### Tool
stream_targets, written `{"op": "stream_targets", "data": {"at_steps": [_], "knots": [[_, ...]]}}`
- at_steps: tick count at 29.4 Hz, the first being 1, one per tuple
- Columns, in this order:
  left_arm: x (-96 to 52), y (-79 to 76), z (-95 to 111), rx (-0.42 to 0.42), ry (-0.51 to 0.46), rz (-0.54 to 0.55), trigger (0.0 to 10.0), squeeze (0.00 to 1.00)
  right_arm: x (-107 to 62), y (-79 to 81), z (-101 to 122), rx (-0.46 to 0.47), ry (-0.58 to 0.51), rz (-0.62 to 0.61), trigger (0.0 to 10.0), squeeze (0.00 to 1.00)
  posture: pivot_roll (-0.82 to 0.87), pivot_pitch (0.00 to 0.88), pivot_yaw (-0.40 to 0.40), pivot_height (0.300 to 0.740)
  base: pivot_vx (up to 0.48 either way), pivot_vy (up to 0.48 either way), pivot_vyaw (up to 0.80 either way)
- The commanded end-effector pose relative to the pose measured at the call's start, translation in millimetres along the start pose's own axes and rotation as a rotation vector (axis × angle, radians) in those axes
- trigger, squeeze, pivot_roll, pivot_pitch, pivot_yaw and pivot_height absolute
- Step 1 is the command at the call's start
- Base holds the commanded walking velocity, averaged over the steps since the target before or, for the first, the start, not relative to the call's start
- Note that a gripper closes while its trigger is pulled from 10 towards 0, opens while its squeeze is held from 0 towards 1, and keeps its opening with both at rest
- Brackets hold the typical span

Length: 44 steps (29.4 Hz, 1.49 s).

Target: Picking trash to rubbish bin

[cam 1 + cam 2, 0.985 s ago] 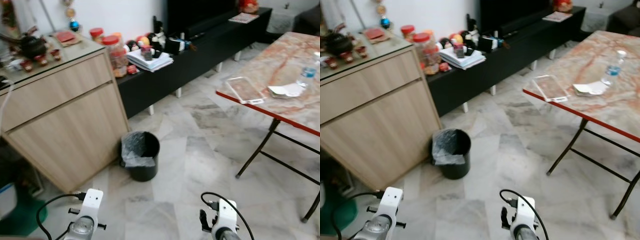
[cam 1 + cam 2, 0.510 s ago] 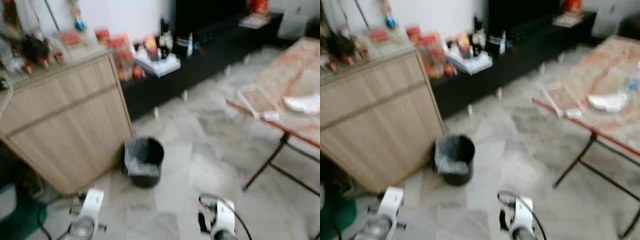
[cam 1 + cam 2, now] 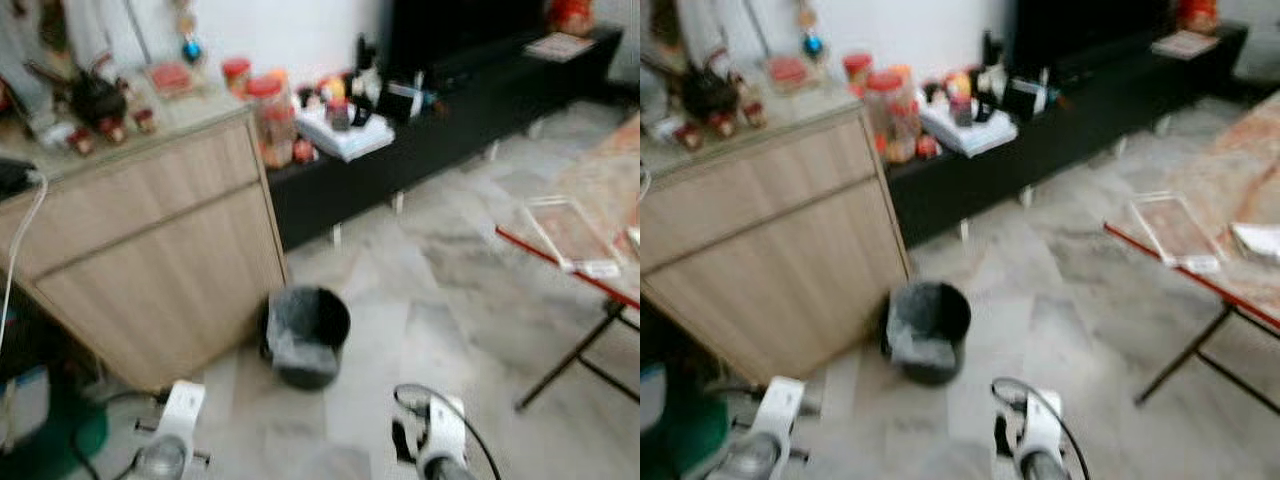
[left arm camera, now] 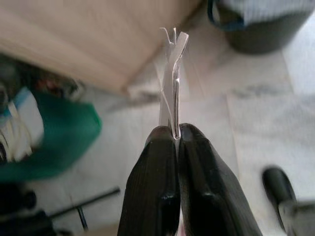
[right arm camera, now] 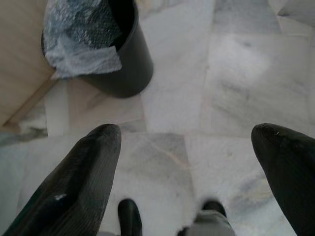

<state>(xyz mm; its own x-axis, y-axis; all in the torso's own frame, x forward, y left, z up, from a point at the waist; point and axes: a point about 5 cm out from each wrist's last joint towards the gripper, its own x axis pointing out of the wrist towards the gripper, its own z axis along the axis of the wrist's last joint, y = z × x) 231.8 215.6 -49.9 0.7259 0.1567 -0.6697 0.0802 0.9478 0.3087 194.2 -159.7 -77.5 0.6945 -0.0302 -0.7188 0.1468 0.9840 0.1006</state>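
A black rubbish bin [image 3: 306, 335] with a crumpled plastic liner stands on the marble floor beside a wooden cabinet [image 3: 150, 250]. The same bin [image 5: 101, 46] lies ahead of my right gripper [image 5: 189, 162], whose fingers [image 5: 78, 182] are spread wide apart with nothing between them. My left gripper [image 4: 177, 140] is shut on a thin clear plastic scrap [image 4: 172, 73] that sticks out past the fingertips, with the bin [image 4: 261, 22] beyond it. Both wrists [image 3: 175, 435] hang low at the bottom of the eye views.
A folding table [image 3: 590, 235] with a marble-pattern top and red edge stands on the right, carrying a clear flat tray [image 3: 565, 232]. A long black TV bench [image 3: 450, 110] runs along the back wall. A green bag [image 4: 54, 132] and cables lie left of the cabinet.
The camera has turned left: bin, cabinet and table have all shifted right in the picture and the view is blurred. Both grippers have moved level, at the same height.
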Motion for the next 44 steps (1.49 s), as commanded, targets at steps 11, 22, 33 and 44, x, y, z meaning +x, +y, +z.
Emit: {"op": "stream_targets", "data": {"at_steps": [11, 22, 33, 44], "knots": [[1.3, -3.1, 7, 0.013, -0.026, -0.007, 10.0, 0.00, 2.6, -2.9, 11, 0.031, -0.031, -0.008, 10.0, 0.00, -0.07, 0.000, 0.087, 0.740, 0.336, 0.000, -0.21], [2.2, -3.7, 12, 0.009, -0.043, -0.007, 10.0, 0.00, 2.5, -3.5, 12, 0.025, -0.041, -0.011, 10.0, 0.00, -0.06, 0.000, 0.081, 0.740, 0.337, 0.000, -0.07], [2.9, -4.6, 16, 0.008, -0.059, -0.011, 10.0, 0.00, 2.5, -5.1, 11, 0.024, -0.037, -0.017, 10.0, 0.00, -0.06, 0.000, 0.079, 0.740, 0.336, 0.000, 0.00], [3.2, -3.2, 18, 0.011, -0.064, -0.008, 10.0, 0.00, 2.8, -0.3, 12, -0.008, -0.037, 0.009, 10.0, 0.00, -0.05, 0.000, 0.083, 0.740, 0.336, 0.000, 0.22]]}}
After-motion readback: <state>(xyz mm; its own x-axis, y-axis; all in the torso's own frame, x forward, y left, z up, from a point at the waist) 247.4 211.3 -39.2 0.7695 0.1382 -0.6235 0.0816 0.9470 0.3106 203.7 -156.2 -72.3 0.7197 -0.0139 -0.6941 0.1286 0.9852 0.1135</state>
